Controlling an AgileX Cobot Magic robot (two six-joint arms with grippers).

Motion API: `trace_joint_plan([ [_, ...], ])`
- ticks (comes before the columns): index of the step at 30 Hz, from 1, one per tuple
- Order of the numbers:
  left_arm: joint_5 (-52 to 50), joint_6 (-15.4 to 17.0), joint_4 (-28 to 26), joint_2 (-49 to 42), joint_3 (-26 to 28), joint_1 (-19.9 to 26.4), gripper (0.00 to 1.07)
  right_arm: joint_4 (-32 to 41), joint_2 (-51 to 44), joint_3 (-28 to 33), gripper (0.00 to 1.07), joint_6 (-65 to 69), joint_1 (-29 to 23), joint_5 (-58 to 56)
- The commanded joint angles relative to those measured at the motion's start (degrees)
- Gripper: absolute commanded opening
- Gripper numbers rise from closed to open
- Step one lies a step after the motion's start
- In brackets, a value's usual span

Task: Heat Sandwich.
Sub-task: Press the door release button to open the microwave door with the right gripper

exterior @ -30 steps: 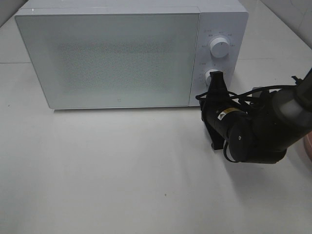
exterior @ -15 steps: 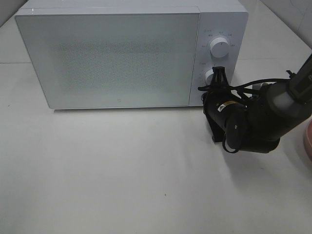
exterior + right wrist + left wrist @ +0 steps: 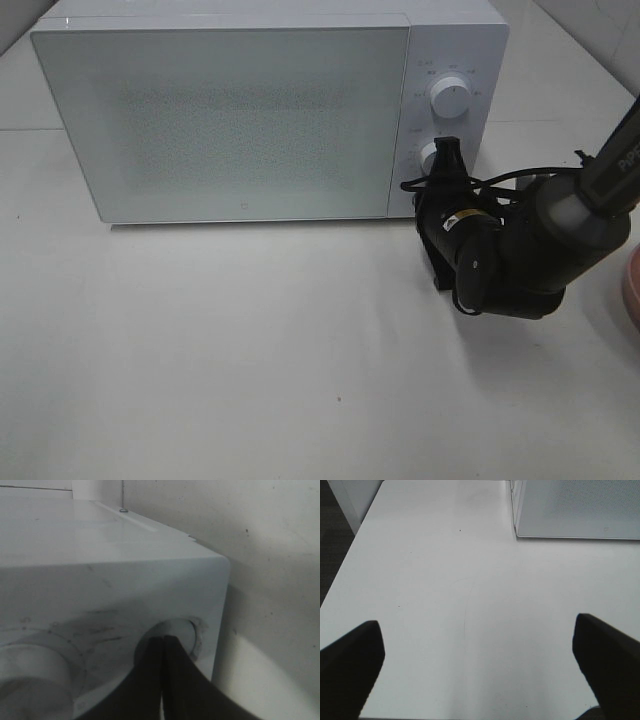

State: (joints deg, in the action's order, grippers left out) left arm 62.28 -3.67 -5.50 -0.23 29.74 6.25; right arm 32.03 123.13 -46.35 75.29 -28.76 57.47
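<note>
**Door shut, opening next**

The left hand hangs wide open over the counter. The microwave fills the upper left, door closed. The sandwich shows nowhere. Centre right, the right hand, fingers pressed together, touches the lower dial, so opening the door seems next. A plate is cropped far right.
</note>
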Motion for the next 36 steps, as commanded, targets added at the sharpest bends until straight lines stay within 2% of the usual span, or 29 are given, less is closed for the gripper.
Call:
trace_joint_plan([
  [1, -0.9, 0.1, 0.1, -1.0, -0.1, 0.1, 0.98, -0.8, 0.9, -5.3, 0.0, -1.1, 0.8, 12.1],
  [8, -0.9, 0.1, 0.1, -1.0, -0.1, 0.1, 0.98, -2.5, 2.8, -9.2, 0.0, -1.5, 2.1, 13.4],
  [26, -0.9, 0.1, 0.1, -1.0, -0.1, 0.1, 0.98, -4.6, 2.8, -9.2, 0.0, -1.6, 2.1, 11.0],
  [36, -0.9, 0.1, 0.1, -1.0, -0.1, 0.1, 0.98, -5.0, 2.8, -9.2, 0.0, -0.9, 2.1, 4.1],
])
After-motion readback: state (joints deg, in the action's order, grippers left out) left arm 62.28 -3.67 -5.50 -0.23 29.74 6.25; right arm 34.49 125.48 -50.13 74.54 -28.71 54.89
